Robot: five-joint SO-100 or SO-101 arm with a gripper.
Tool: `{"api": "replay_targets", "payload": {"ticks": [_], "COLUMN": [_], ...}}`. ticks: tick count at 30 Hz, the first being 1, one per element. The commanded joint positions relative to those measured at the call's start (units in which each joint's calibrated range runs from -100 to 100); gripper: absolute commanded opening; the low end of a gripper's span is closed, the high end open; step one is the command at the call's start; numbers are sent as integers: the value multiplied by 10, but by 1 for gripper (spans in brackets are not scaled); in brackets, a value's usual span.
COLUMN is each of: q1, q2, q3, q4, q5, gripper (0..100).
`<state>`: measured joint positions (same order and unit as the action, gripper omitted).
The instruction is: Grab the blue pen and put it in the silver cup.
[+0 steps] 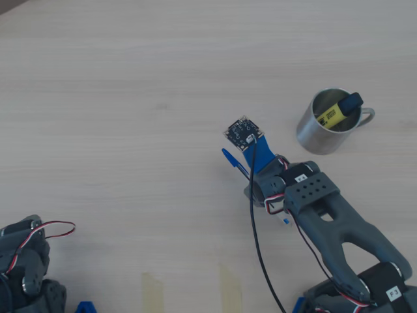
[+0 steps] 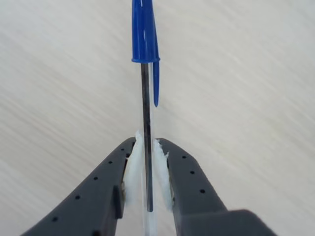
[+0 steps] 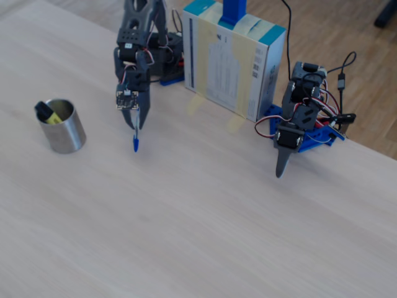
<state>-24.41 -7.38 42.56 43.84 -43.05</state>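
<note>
Blue pen [image 2: 147, 98] cap tip cut off by top edge in wrist view; table blurred.

Sitting at upper right of the overhead view: silver cup [image 1: 324, 134], marker [image 1: 337, 111] inside. Hanging lower left of it, near frame centre: blue pen [image 1: 234, 162] between gripper [image 1: 251, 179] fingers.

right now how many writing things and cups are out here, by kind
blue pen: 1, clamped between the fingers
yellow marker with black cap: 1, standing in the cup
silver cup: 1
total: 3
</note>
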Motion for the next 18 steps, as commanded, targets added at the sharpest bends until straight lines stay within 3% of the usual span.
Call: {"api": "replay_targets", "payload": {"ticks": [1,12,18], "q1": [-1,-3,-1], "q2": [-56,-166,-213], "q3": [18,26,27], "q4": [-44,-130,-180], "q5": [-2,-3,-39], "gripper": [2,2,2]}}
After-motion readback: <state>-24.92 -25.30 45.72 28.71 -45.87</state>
